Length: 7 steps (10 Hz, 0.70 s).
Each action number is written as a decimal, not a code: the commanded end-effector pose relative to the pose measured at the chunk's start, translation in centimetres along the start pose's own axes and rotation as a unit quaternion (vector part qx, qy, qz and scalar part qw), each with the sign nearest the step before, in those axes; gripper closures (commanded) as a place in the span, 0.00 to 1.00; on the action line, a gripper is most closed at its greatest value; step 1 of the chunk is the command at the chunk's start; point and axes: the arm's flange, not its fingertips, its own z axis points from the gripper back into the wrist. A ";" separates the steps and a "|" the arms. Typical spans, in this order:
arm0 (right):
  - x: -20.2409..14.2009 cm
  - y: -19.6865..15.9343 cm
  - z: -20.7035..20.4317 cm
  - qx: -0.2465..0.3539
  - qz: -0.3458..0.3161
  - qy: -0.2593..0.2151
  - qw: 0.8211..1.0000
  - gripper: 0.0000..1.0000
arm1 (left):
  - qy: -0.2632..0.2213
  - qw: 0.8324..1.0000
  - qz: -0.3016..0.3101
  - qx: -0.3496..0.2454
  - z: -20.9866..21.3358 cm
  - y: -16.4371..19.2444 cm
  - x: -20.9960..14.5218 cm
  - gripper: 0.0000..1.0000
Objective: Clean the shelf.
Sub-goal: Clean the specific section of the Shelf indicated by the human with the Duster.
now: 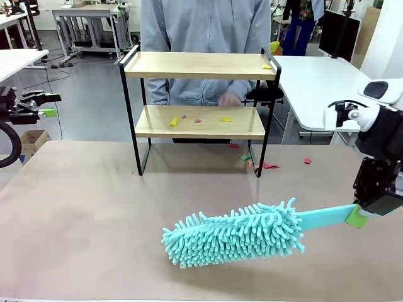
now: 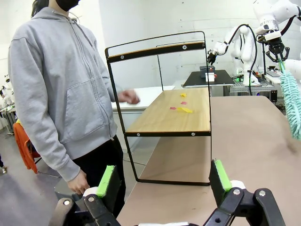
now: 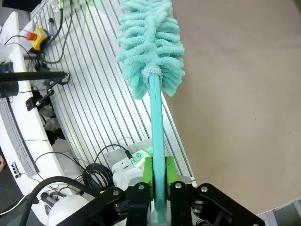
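Shelf (image 1: 195, 65) is set upright at the far middle of the bench (image 1: 75, 207), just in front of a person. It is judged light and stiff, and likely to slide or tip if pushed. It would best be steadied by a black frame post.

Counted:
- one shelf with two boards
- four paper scraps (image 1: 174, 121) on the lower board and one on the upper
- several more on the bench by the right legs
- one soft teal duster (image 1: 233, 239)

The duster's handle is clamped in the right gripper (image 1: 360, 216). The left gripper (image 2: 163, 175) is spread wide, with nothing in it.
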 end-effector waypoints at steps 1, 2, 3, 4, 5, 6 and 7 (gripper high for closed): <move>0.1 0.2 0.6 0.000 0.000 0.002 1.000 0.86 | 0.001 1.000 -0.003 -0.002 -0.1 -0.1 0.3 0.00; 0.1 0.2 0.6 0.000 0.000 0.002 1.000 0.86 | 0.001 1.000 -0.003 -0.002 -0.1 -0.1 0.3 0.00; 0.1 0.2 0.6 0.000 0.000 0.002 1.000 0.86 | 0.001 1.000 -0.003 -0.002 -0.1 -0.1 0.3 0.00; 0.1 0.2 0.6 0.000 0.000 0.002 1.000 0.86 | 0.001 1.000 -0.003 -0.002 -0.1 -0.1 0.3 0.00; 0.1 0.2 0.6 0.000 0.000 0.002 1.000 0.86 | 0.001 1.000 -0.003 -0.002 -0.1 -0.1 0.3 0.00; 0.1 0.2 0.6 0.000 0.000 0.002 1.000 0.86 | 0.001 1.000 -0.003 -0.002 -0.1 -0.1 0.3 0.00; 0.1 0.2 0.6 0.000 0.000 0.002 1.000 0.86 | 0.001 1.000 -0.003 -0.002 -0.1 -0.1 0.3 0.00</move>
